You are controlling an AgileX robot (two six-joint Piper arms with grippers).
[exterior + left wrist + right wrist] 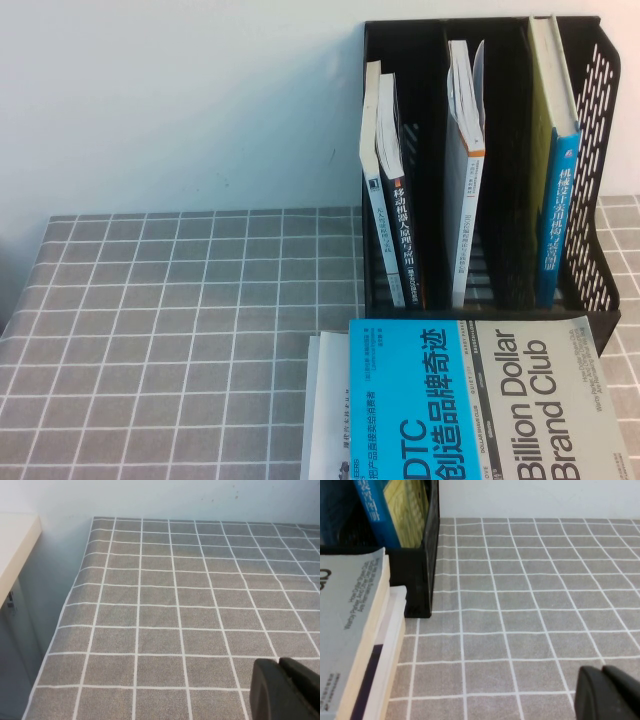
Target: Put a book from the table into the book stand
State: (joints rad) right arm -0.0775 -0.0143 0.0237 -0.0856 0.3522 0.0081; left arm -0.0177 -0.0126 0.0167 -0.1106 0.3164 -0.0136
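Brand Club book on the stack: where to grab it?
The book lies flat atop the stack, page edge facing right: pinch that edge from the right. The right tool sits low over the table beside it; the left tool is over the table too.

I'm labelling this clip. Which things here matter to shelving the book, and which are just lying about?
Job: book stand; cyan-and-grey book topping the table's stack; table; left gripper and right gripper, each above bare cloth.
Lying about: dark-spined book in the stand's left compartment; blue-spined book in the right compartment.
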